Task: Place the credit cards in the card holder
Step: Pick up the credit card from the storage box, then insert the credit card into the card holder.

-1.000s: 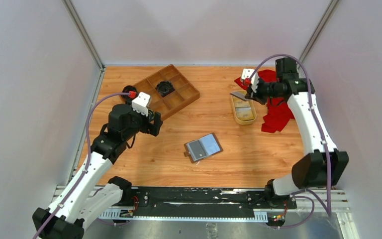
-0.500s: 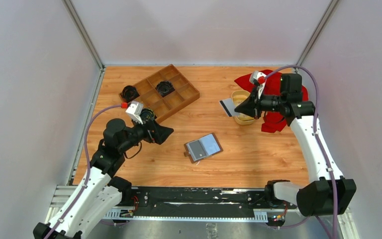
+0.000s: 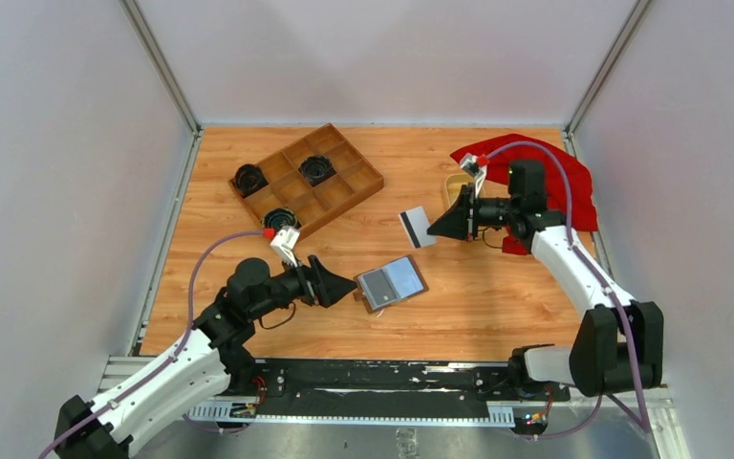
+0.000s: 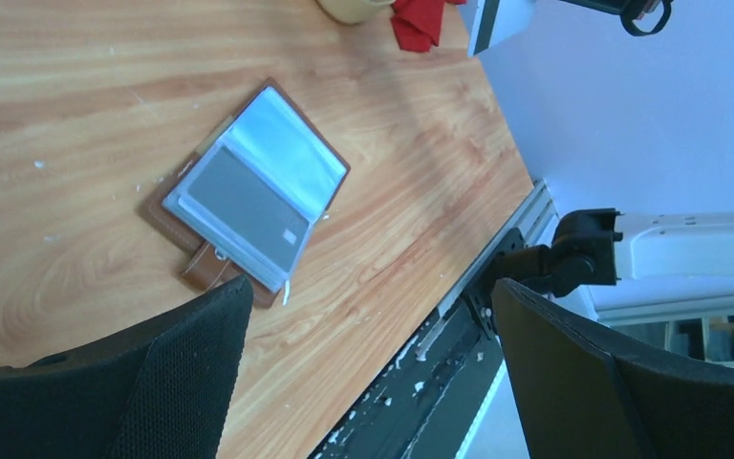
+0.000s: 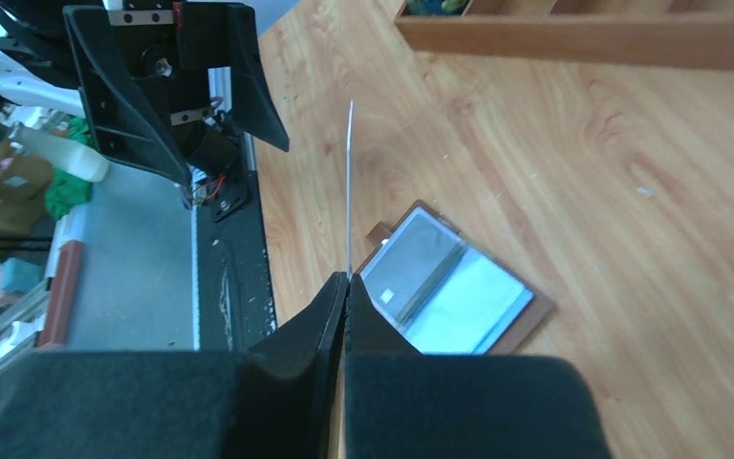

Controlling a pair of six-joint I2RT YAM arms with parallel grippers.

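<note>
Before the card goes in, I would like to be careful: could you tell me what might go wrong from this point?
1. The right gripper pinches the card only by one edge, so it may twist or slip when pushed into the wallet.
2. The wallet lies open and loose on the table; the open left gripper is beside it, not holding it, so it may slide.
3. Both grippers point toward the wallet and could collide there.
</note>
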